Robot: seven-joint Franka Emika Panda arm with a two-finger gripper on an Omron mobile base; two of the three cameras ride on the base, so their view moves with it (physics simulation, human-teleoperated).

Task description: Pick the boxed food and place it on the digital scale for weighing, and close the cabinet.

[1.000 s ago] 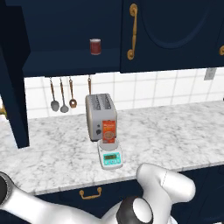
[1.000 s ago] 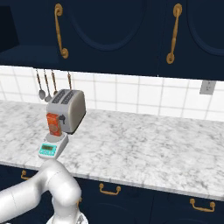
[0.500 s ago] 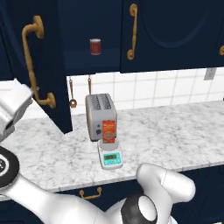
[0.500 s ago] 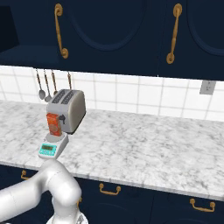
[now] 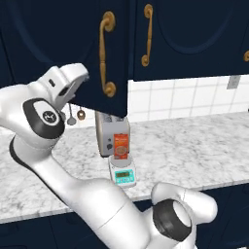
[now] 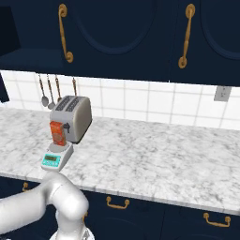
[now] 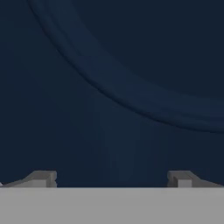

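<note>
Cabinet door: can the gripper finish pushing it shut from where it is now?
Probably yes. In the hand view the open gripper faces the arched panel of the cabinet door close up, with nothing between them. In the left base view the door hangs partly swung in, clear above the toaster, so its path looks free.

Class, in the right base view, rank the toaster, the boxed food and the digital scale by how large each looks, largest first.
1. Toaster, plainly the largest.
2. Digital scale, flatter and longer than the carton and clearly larger.
3. Boxed food, the smallest.
</note>
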